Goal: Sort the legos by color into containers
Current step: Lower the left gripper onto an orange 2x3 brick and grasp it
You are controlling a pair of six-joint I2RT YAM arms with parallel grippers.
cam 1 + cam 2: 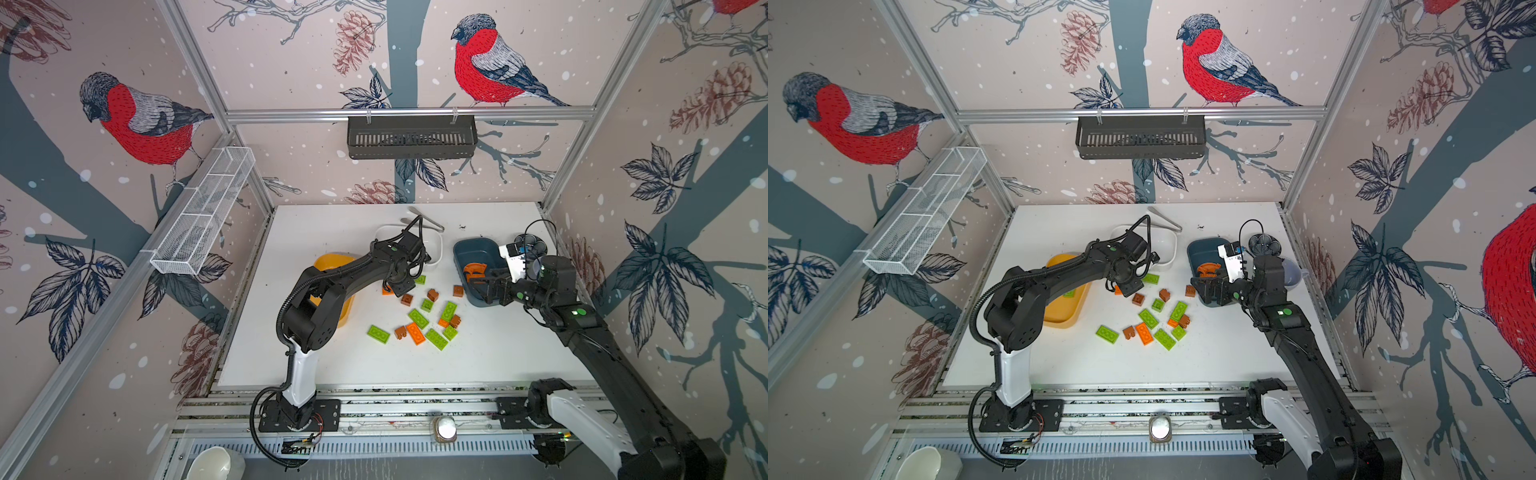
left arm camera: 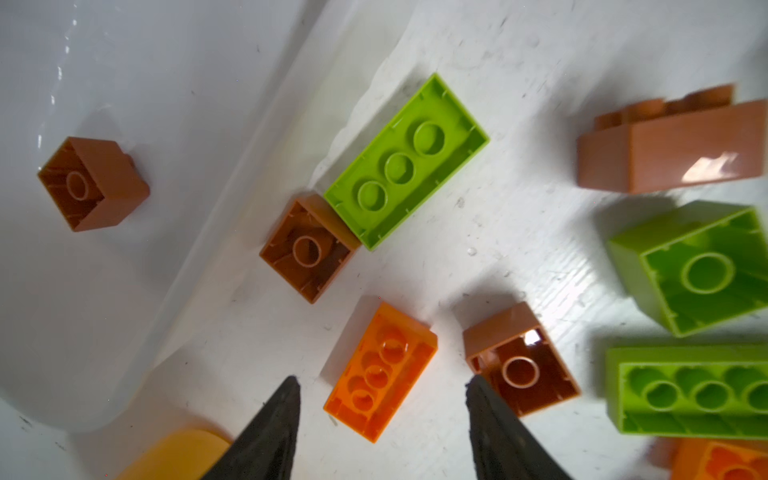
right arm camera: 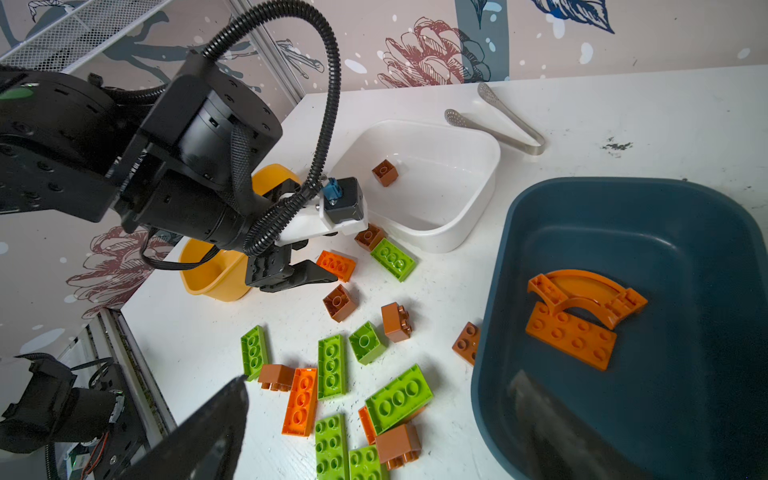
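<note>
Tabletop (image 3: 665, 108): brown cube (image 3: 385, 172) in white tub (image 3: 440, 199), orange plates (image 3: 571, 336) in teal tub (image 3: 685, 249)

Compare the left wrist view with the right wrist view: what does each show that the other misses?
Left wrist only: the gap between the fingers of the open left gripper, an orange brick lying in it. Right wrist only: the teal tub holding an orange arch and orange plate, and the tongs. Both: the white tub with one brown cube.

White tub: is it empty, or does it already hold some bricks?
Not empty. The white tub holds one small brown brick, which lies on its floor. The right wrist view shows no other brick inside.
</note>
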